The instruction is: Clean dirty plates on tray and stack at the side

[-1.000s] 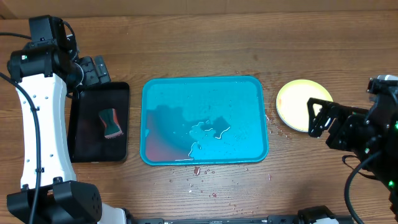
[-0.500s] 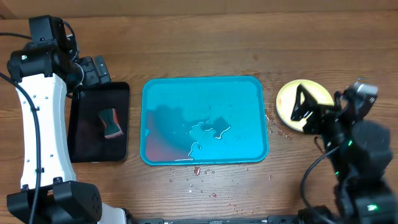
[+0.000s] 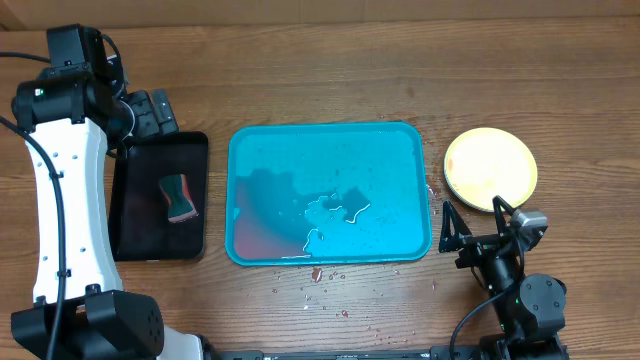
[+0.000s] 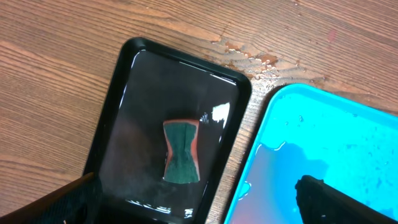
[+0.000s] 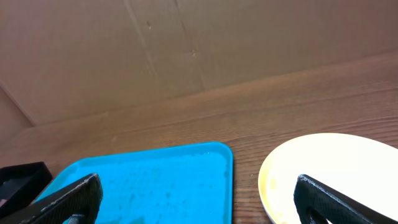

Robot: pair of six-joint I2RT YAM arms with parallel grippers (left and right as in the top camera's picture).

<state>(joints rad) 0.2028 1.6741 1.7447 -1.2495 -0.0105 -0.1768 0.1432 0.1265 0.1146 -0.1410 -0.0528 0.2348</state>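
The tray (image 3: 330, 150) you are looking at is turquoise-blue, with a pinkish-red tint in its lower-left corner and a clear, glinting film of water across the middle. The plate (image 3: 490, 168) has a yellow-green rim around a pale cream centre. The black tray (image 4: 134, 93) is glossy and throws white highlights. The sponge (image 4: 181, 152) is dark green with orange-red edges. Your table (image 3: 320, 60) is mid-brown wood with darker streaked grain, speckled with small reddish wet drops. The left arm (image 3: 60, 180) has a white shell with black joints, and the right gripper (image 3: 472, 218) is black.
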